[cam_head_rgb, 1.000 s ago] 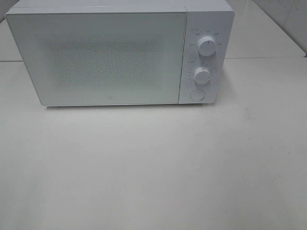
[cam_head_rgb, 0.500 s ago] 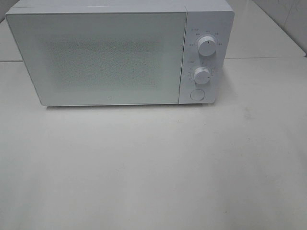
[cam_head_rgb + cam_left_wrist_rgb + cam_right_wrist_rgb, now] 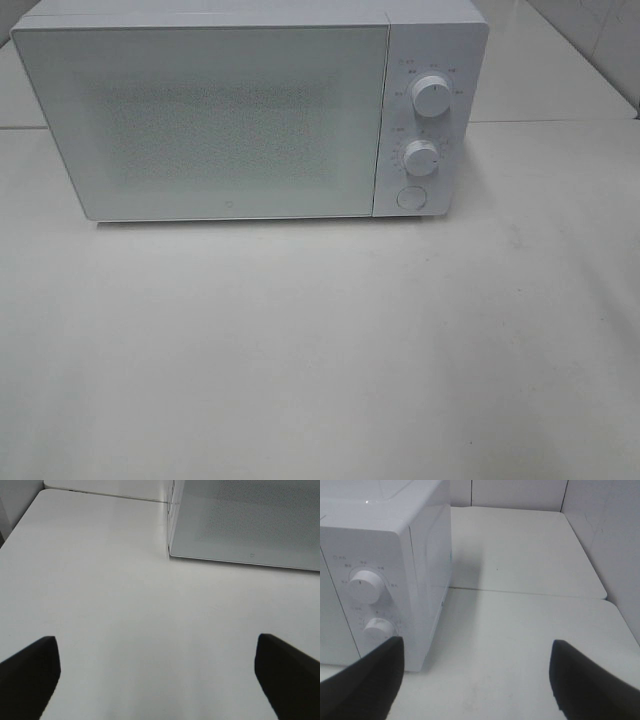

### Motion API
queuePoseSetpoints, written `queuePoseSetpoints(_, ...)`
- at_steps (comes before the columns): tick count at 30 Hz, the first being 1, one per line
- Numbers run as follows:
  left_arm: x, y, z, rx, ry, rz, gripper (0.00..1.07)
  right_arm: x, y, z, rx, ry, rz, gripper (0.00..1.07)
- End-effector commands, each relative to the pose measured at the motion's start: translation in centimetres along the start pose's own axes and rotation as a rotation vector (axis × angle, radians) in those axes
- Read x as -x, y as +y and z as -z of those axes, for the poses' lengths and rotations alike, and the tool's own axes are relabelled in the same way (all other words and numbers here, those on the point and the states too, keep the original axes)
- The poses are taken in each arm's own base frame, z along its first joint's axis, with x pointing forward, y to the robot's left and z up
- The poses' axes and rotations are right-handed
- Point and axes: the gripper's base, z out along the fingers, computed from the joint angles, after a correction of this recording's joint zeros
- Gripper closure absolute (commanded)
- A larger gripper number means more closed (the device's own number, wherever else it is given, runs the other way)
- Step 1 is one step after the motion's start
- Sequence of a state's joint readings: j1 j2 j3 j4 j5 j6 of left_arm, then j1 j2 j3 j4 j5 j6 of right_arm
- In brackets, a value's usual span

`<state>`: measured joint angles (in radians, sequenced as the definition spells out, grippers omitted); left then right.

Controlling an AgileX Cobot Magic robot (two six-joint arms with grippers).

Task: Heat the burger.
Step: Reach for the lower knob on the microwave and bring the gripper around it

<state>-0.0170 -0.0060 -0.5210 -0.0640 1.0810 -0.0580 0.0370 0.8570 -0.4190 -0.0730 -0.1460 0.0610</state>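
The burger is out of view in every frame. A white microwave (image 3: 250, 110) stands at the back of the table with its frosted door (image 3: 205, 120) shut. Two round knobs (image 3: 431, 96) and a round button (image 3: 410, 197) sit on its right panel. Neither arm shows in the high view. In the left wrist view my left gripper (image 3: 157, 672) is open over bare table, short of the microwave's (image 3: 245, 525) front left corner. In the right wrist view my right gripper (image 3: 475, 680) is open too, just right of the microwave's (image 3: 385, 575) knob panel.
The white table (image 3: 320, 340) spreads in front of the microwave. A seam between table sections runs behind it (image 3: 530, 592). A wall (image 3: 605, 535) rises at the far right.
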Motion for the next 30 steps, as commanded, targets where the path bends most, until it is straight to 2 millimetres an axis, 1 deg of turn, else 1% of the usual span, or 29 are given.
queuePoseSetpoints(1, -0.1, -0.1, 0.3, -0.01, -0.033, 0.0, 0.08, 0.1, 0.0, -1.3, 0.006, -0.051, -0.015, 0.31)
queuePoseSetpoints(2, -0.1, -0.1, 0.3, -0.01, -0.033, 0.0, 0.08, 0.0, 0.1, -2.1, 0.01, -0.062, -0.013, 0.31)
queuePoseSetpoints(3, -0.1, -0.1, 0.3, -0.01, -0.033, 0.0, 0.08, 0.0, 0.1, -2.1, 0.01, -0.062, -0.013, 0.31)
queuePoseSetpoints(4, -0.1, -0.1, 0.3, -0.01, -0.033, 0.0, 0.08, -0.2, 0.1, -2.8, 0.014, -0.066, -0.014, 0.31)
queuePoseSetpoints(5, -0.1, -0.1, 0.3, -0.01, -0.033, 0.0, 0.08, -0.2, 0.1, -2.8, 0.014, -0.066, -0.014, 0.31)
queuePoseSetpoints(6, -0.1, -0.1, 0.3, -0.01, -0.033, 0.0, 0.08, -0.3, 0.1, -3.3, 0.015, -0.07, -0.013, 0.31)
queuePoseSetpoints(7, -0.1, -0.1, 0.3, -0.01, -0.033, 0.0, 0.08, -0.6, 0.1, -4.1, 0.019, -0.073, -0.011, 0.31)
queuePoseSetpoints(8, -0.1, -0.1, 0.3, -0.01, -0.033, 0.0, 0.08, -0.6, 0.1, -4.1, 0.019, -0.073, -0.011, 0.31)
queuePoseSetpoints(10, -0.1, -0.1, 0.3, -0.01, -0.033, 0.0, 0.08, -1.1, 0.2, -5.2, 0.026, -0.096, -0.009, 0.31)
queuePoseSetpoints(11, -0.1, -0.1, 0.3, -0.01, -0.033, 0.0, 0.08, -1.1, 0.2, -5.2, 0.026, -0.096, -0.009, 0.31)
queuePoseSetpoints(13, -0.1, -0.1, 0.3, -0.01, -0.033, 0.0, 0.08, -2.1, 0.2, -6.0, 0.02, -0.118, 0.005, 0.31)
queuePoseSetpoints(14, -0.1, -0.1, 0.3, -0.01, -0.033, 0.0, 0.08, -2.1, 0.2, -6.0, 0.02, -0.118, 0.005, 0.31)
queuePoseSetpoints(15, -0.1, -0.1, 0.3, -0.01, -0.033, 0.0, 0.08, -2.9, 0.0, -6.4, -0.001, -0.135, 0.016, 0.31)
queuePoseSetpoints(16, -0.1, -0.1, 0.3, -0.01, -0.033, 0.0, 0.08, -2.9, 0.0, -6.4, -0.001, -0.135, 0.016, 0.31)
queuePoseSetpoints(18, -0.1, -0.1, 0.3, -0.01, -0.033, 0.0, 0.08, -4.2, -0.3, -6.8, -0.045, -0.15, 0.011, 0.31)
queuePoseSetpoints(20, -0.1, -0.1, 0.3, -0.01, -0.033, 0.0, 0.08, -4.6, -0.2, -6.9, -0.056, -0.151, 0.007, 0.31)
queuePoseSetpoints(21, -0.1, -0.1, 0.3, -0.01, -0.033, 0.0, 0.08, -5.2, 0.2, -7.0, -0.064, -0.144, 0.017, 0.31)
queuePoseSetpoints(22, -0.1, -0.1, 0.3, -0.01, -0.033, 0.0, 0.08, -5.2, 0.2, -7.0, -0.064, -0.144, 0.017, 0.31)
queuePoseSetpoints(24, -0.1, -0.1, 0.3, -0.01, -0.033, 0.0, 0.08, -6.1, 1.2, -7.4, -0.07, -0.122, 0.029, 0.31)
queuePoseSetpoints(25, -0.1, -0.1, 0.3, -0.01, -0.033, 0.0, 0.08, -6.1, 1.2, -7.4, -0.07, -0.122, 0.029, 0.31)
queuePoseSetpoints(26, -0.1, -0.1, 0.3, -0.01, -0.033, 0.0, 0.08, -6.6, 2.0, -7.6, -0.068, -0.107, 0.045, 0.31)
queuePoseSetpoints(27, -0.1, -0.1, 0.3, -0.01, -0.033, 0.0, 0.08, -6.6, 2.0, -7.6, -0.068, -0.107, 0.045, 0.31)
queuePoseSetpoints(28, -0.1, -0.1, 0.3, -0.01, -0.033, 0.0, 0.08, -7.1, 3.0, -7.8, -0.066, -0.095, 0.059, 0.31)
queuePoseSetpoints(29, -0.1, -0.1, 0.3, -0.01, -0.033, 0.0, 0.08, -7.3, 3.4, -7.8, -0.064, -0.094, 0.065, 0.31)
queuePoseSetpoints(30, -0.1, -0.1, 0.3, -0.01, -0.033, 0.0, 0.08, -7.3, 3.4, -7.8, -0.064, -0.094, 0.065, 0.31)
